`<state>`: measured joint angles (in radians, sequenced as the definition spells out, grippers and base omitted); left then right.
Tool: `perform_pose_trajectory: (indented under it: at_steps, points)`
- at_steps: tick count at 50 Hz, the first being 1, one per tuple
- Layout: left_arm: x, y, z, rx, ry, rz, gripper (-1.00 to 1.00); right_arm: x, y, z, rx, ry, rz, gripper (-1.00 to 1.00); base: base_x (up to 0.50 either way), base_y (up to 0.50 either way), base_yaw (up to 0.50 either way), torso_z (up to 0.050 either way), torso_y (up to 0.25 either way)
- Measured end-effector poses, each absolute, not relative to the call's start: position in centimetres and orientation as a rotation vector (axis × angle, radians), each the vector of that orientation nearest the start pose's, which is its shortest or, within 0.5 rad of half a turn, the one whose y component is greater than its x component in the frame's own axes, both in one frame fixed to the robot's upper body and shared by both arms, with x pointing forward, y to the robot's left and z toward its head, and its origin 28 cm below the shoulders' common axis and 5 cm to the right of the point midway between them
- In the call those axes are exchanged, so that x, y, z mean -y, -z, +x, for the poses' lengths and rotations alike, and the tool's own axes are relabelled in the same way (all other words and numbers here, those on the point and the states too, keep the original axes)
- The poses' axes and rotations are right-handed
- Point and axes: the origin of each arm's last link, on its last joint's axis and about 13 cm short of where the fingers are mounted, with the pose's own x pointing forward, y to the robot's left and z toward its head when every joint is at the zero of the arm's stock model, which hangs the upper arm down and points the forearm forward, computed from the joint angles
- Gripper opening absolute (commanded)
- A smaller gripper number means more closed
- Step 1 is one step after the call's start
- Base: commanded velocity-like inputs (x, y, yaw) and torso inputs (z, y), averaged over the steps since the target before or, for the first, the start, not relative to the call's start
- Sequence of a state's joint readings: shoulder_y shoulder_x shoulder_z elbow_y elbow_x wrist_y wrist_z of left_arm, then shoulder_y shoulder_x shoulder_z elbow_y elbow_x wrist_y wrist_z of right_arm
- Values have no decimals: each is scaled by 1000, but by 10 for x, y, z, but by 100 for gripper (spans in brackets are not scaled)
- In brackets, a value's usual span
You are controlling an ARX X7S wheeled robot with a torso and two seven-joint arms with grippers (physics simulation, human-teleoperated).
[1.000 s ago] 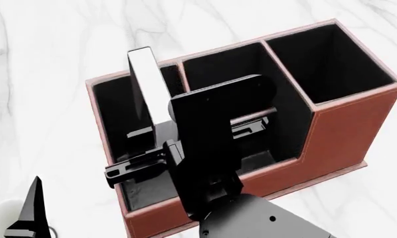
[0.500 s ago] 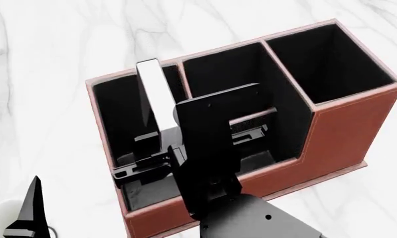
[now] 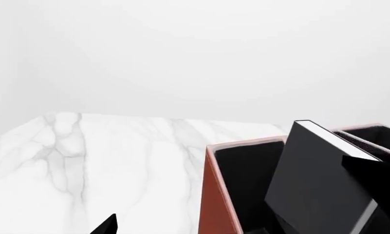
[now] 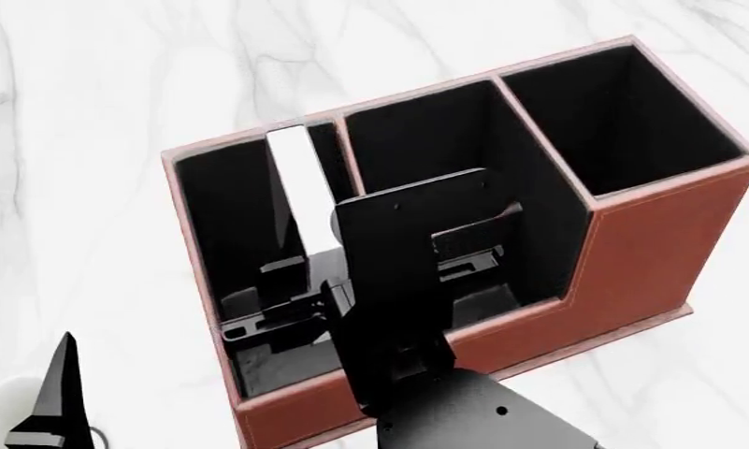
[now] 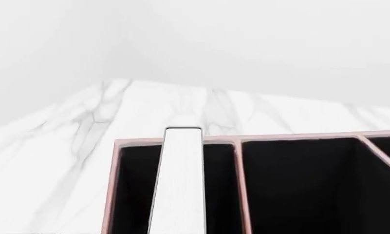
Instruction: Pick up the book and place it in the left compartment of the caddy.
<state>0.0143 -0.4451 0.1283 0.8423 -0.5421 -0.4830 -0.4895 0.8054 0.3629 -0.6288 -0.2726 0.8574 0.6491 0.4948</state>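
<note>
The reddish-brown caddy (image 4: 636, 253) stands on the marble table. The book (image 4: 296, 182) is upright inside the left compartment (image 4: 224, 215), white page edges facing up, its top still above the rim. My right gripper (image 4: 280, 295) is down in that compartment, shut on the book's lower end. In the right wrist view the book's page edge (image 5: 180, 185) rises between the compartment's walls (image 5: 133, 195). The left wrist view shows the book's black cover (image 3: 318, 180) leaning over the caddy wall (image 3: 217, 204). My left gripper (image 4: 56, 402) hangs open beside the caddy, holding nothing.
The caddy's divided middle section (image 4: 424, 140) and taller end section (image 4: 624, 112) lie to the right of the book. A white rounded thing (image 4: 0, 412) sits at the lower left corner, by my left gripper. Marble tabletop (image 4: 100, 94) surrounds the caddy.
My right gripper has gone down with the book, sinking it deeper into the left compartment; its top has dropped but is still above the rim. The left arm has not moved.
</note>
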Motion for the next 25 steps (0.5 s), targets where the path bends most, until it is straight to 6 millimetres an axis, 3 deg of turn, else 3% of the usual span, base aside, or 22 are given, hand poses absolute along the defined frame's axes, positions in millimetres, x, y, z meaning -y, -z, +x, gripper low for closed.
perform_pose_trajectory:
  at_steps: [25]
  points:
    - [-217, -144, 166, 183, 28, -69, 100, 41, -173, 291, -20, -359, -33, -100, 0, 0, 0, 0, 1]
